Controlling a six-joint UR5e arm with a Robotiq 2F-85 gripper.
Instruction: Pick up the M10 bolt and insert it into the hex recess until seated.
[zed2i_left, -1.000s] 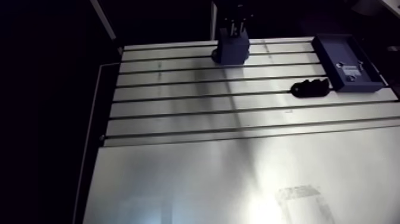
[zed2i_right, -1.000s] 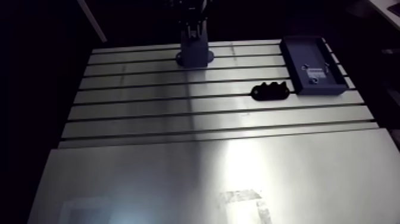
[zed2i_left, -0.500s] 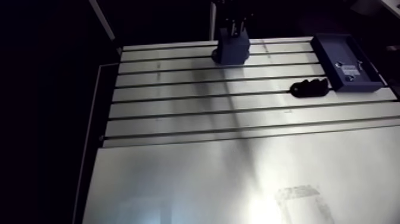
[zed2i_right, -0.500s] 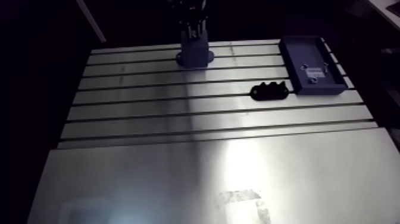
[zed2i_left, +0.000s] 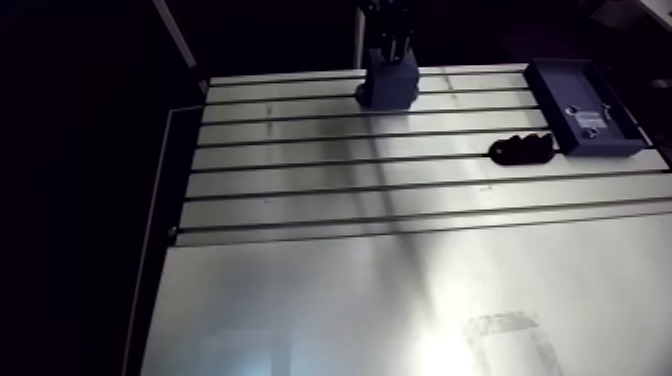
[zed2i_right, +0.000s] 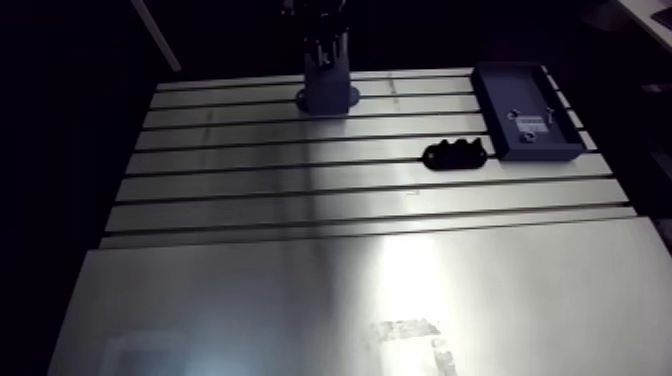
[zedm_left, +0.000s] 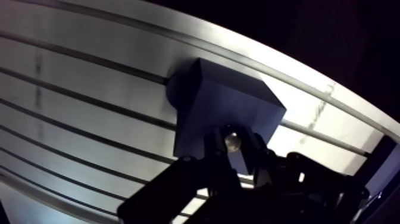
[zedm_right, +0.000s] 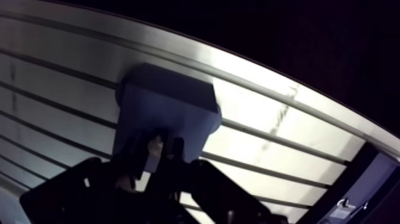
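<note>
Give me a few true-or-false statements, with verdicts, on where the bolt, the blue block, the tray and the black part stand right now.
1. The fingers are closed on the bolt at the blue block. True.
2. The blue tray stands right against the blue block. False: they are well apart, with bare table between them.
3. The black part lies inside the tray. False: it lies on the table, just beside the tray.
4. The blue block stands on the slotted part of the table. True.
5. The tray is overturned. False: it sits open side up, with small items in it.
</note>
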